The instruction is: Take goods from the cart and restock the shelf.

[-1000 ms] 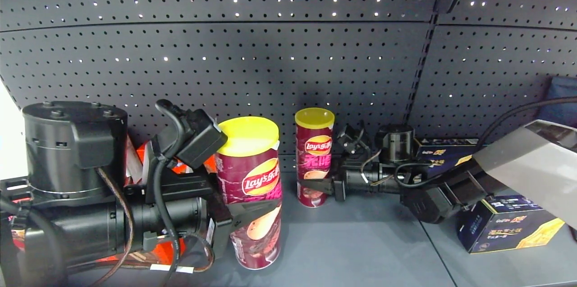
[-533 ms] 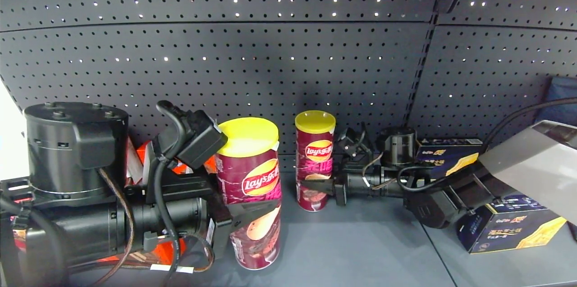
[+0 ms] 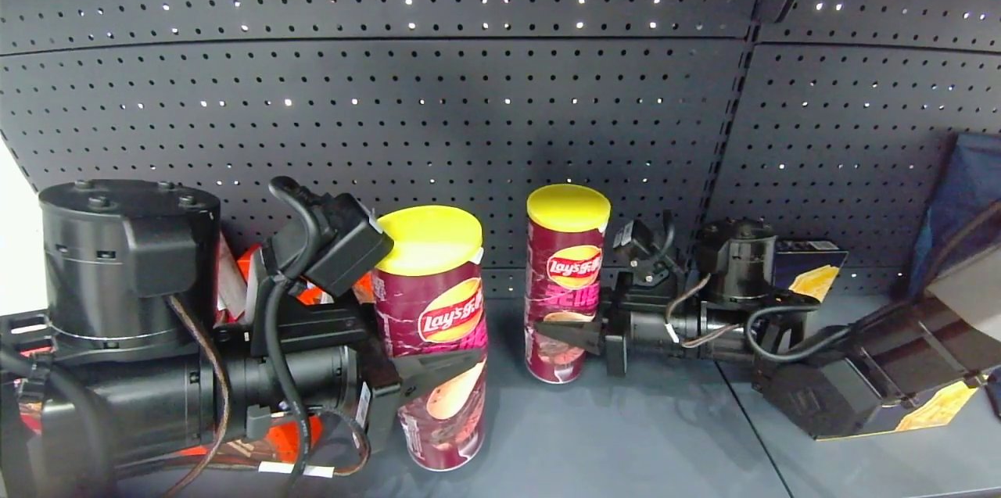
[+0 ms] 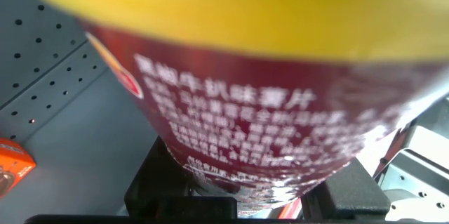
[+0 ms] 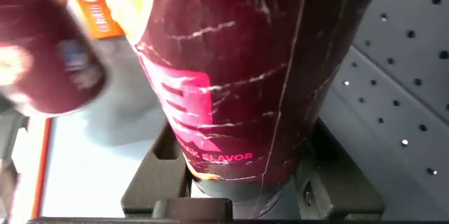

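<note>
Our right gripper (image 3: 569, 335) drew the right can (image 3: 567, 279) rightward and nearer across the shelf (image 3: 626, 435).
We saw it clamped on that upright can mid-shelf, away from the pegboard back (image 3: 469, 130); the left gripper (image 3: 439, 377) kept gripping the left can (image 3: 430, 302) near the front edge.

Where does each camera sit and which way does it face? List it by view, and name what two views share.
Head: on the robot's head, facing forward and down at the shelf; both arms show, left gripper around the near can, right gripper around the far can.
Left wrist: on the left arm, looking past its fingers at the near can.
Right wrist: on the right arm, looking past its fingers at the far can.
Shared: head and right wrist both show both cans.
</note>
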